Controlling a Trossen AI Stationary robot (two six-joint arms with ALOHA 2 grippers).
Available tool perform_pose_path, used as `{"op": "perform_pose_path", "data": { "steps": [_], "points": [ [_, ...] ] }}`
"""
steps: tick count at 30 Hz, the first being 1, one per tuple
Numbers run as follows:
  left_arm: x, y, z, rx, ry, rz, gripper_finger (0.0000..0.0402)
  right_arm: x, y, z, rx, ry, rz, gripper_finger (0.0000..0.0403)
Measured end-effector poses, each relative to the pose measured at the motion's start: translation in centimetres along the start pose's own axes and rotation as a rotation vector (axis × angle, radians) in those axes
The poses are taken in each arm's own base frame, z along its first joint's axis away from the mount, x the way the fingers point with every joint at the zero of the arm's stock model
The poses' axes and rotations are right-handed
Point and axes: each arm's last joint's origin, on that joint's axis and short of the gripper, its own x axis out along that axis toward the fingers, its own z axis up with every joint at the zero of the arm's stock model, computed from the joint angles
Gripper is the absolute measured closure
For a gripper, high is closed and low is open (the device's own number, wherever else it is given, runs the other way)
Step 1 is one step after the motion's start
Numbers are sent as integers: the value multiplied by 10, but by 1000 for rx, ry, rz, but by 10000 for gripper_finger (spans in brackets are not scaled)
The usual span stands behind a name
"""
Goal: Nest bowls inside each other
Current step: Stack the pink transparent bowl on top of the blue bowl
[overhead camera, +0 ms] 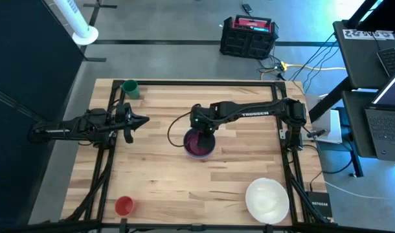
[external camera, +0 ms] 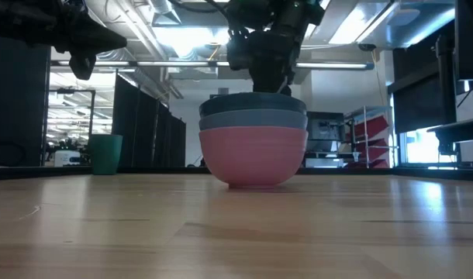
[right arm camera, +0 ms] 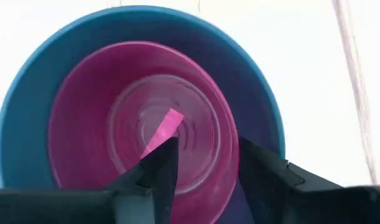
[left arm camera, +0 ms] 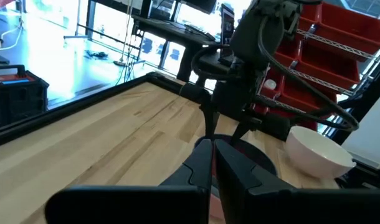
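Items, listed from the left side of the table (overhead camera: 158,188) to the right, each placed against the bowl stack at the table's middle.

1. Red cup (overhead camera: 124,206): well apart from the stack, toward my left and the near edge.
2. Green cup (overhead camera: 130,88): well apart from the stack, toward my left and the far edge; upright in the low view.
3. My left gripper (overhead camera: 144,120): left of the stack, clear of it, fingers (left arm camera: 205,163) pressed together with nothing between them. Waiting.
4. Bowl stack (external camera: 253,147): nested upright on the wood. From the low view the pale pink bowl (external camera: 253,159) sits at the bottom, with a light blue bowl (external camera: 253,119) and a dark teal bowl (external camera: 253,103) showing as rims above it. From my right wrist camera the magenta bowl (right arm camera: 137,121) lies inside a blue bowl.
5. My right gripper (right arm camera: 205,165): directly over the stack, pointing down into it, fingers parted around the magenta bowl's rim. I cannot tell whether they touch it.
6. White bowl (overhead camera: 267,200): alone, well apart from the stack, toward my right and the near edge.
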Motion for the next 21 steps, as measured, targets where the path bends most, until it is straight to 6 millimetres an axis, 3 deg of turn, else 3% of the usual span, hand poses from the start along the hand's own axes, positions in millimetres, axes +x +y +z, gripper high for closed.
{"op": "perform_pose_path", "data": {
  "steps": [8, 17, 21],
  "points": [
    [0, 0, 0, 0, 1, 0, 402, -3, 1, 2, 1, -3, 5, 250],
    [0, 0, 0, 1, 3, 1, 402, -3, 1, 2, -9, 0, 6, 156],
    [0, 0, 0, 1, 5, 2, 402, -5, 1, 0, -17, 10, 4, 135]
  ]
}}
